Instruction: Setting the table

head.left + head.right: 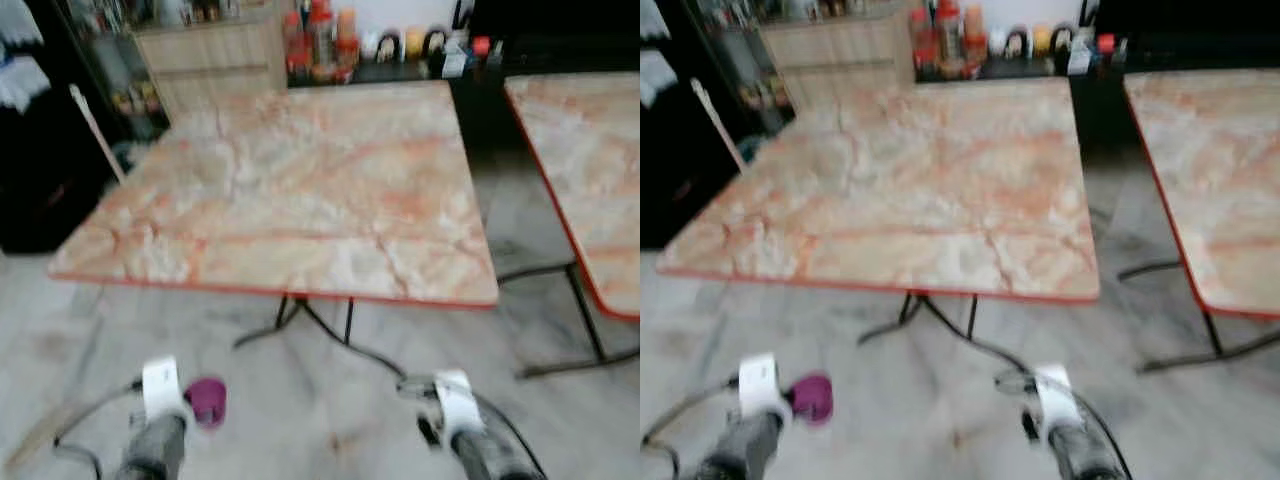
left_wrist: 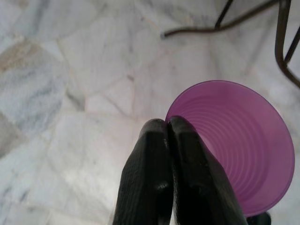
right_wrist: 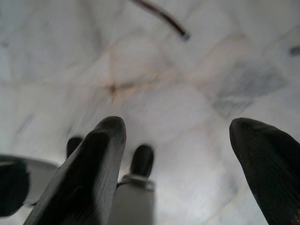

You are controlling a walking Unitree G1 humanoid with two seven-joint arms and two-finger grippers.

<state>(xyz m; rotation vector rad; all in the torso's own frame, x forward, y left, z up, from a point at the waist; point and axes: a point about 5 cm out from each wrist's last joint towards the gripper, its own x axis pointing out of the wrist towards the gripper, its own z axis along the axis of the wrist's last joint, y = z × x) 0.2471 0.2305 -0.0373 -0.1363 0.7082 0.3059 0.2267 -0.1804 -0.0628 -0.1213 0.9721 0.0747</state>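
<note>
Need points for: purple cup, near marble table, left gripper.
purple cup (image 2: 243,140): left wrist view, on its ribbed inner wall.
near marble table (image 1: 300,190): left eye view, on the bare middle of its top.
left gripper (image 2: 168,129): left wrist view, where the two black fingertips meet at the cup's rim.

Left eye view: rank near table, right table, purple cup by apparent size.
1. Near table: largest, spans most of the frame.
2. Right table: smaller as seen, but cut off by the frame edge, so its real size is unsure.
3. Purple cup: smallest, pinched in the left gripper.
</note>
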